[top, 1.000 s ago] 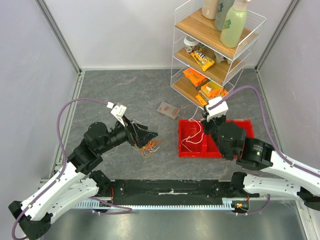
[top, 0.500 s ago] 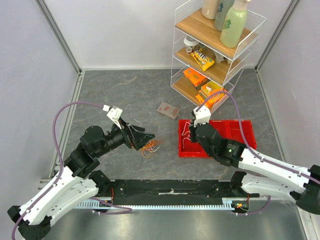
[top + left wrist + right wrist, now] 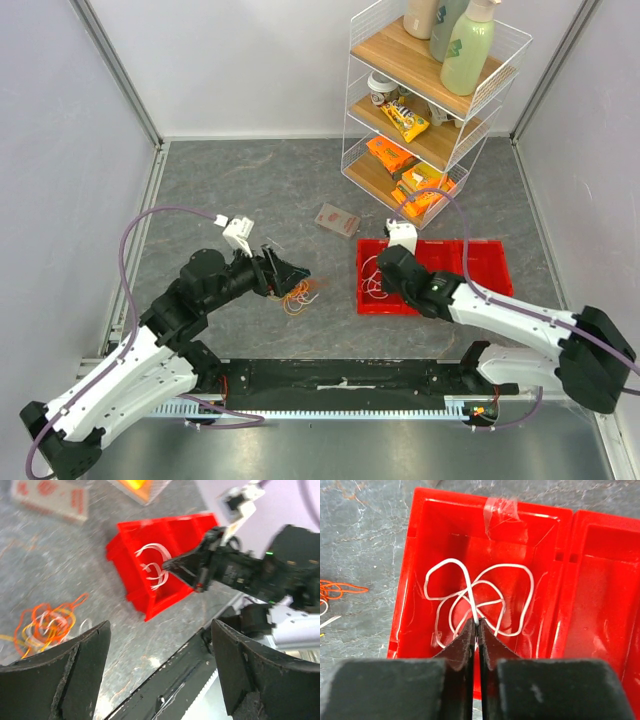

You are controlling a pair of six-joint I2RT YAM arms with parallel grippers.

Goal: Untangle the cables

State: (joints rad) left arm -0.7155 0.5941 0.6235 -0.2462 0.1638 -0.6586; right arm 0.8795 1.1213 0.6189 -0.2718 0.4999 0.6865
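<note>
- The grey, marbled table (image 3: pixel 250 190) fills the floor of the booth, with pale walls on three sides.
- A white wire rack (image 3: pixel 385 45) stands at the far right corner of the table. It has wooden shelves, with bottles (image 3: pixel 465 45) on top and orange snack packs (image 3: pixel 390 155) on the shelves below.
- A red bin (image 3: pixel 480 262) sits on the table just in front of the rack. It is split into a left and a right compartment, and a strip of clear tape lies over the far rim of the left one.
- The left gripper (image 3: pixel 292 270) hangs well above the middle of the table, left of the bin. Its two fingers are spread wide with nothing between them.
- The right gripper (image 3: pixel 476 625) reaches down into the bin's left compartment. Its fingers are pressed together, pinching a strand of the white cable.
- A flat, pinkish packet (image 3: pixel 338 220) lies on the table between the rack and the left gripper, apart from both.
- The tangle of cables (image 3: pixel 297 295) lies on the bare table below the left gripper's tips and left of the bin. It is mostly orange loops with some yellow and white mixed in, and no finger touches it.
- The white cable (image 3: pixel 451 559) lies in loose, overlapping loops on the floor of the left compartment, rising at the middle to the pinch.
</note>
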